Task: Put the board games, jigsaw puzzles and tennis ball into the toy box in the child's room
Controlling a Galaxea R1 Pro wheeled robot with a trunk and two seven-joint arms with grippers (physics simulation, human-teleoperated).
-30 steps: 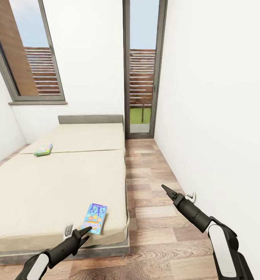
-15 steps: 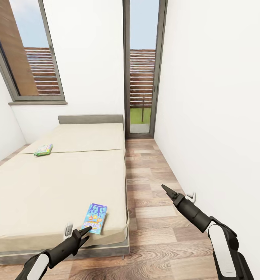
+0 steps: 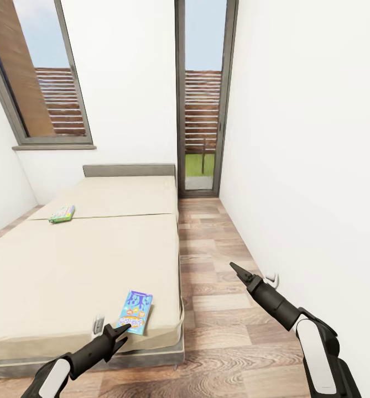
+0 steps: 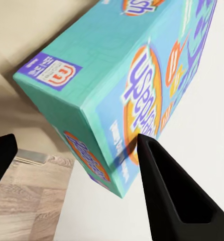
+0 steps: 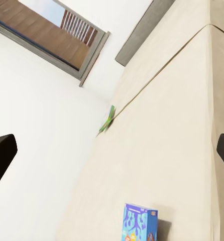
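Two board games lie on the beige bed [image 3: 68, 265]. The light blue one [image 3: 135, 311] is at the bed's near corner. The green-edged one [image 3: 62, 213] lies far back on the left side. My left gripper [image 3: 122, 330] hovers just short of the blue box's near end. In the left wrist view that box [image 4: 117, 75] is close up, and the gripper [image 4: 74, 138] stands open with its fingers [image 4: 167, 191] wide apart. My right gripper [image 3: 235, 270] hangs open and empty over the wood floor, right of the bed. Its wrist view looks across the mattress at the blue box [image 5: 139, 223] and the green-edged box [image 5: 108, 119].
A strip of wood-plank floor [image 3: 218, 309] runs between the bed and the white wall on the right, ending at a tall glass door [image 3: 201, 110]. A large window [image 3: 35, 83] is up to the left of the grey headboard [image 3: 129, 169]. A small white fitting [image 3: 271, 278] is on each of my arms, by the gripper.
The whole picture has shifted down very slightly, so the camera moved a touch. The left gripper sits a hair lower. Both board games lie where they were.
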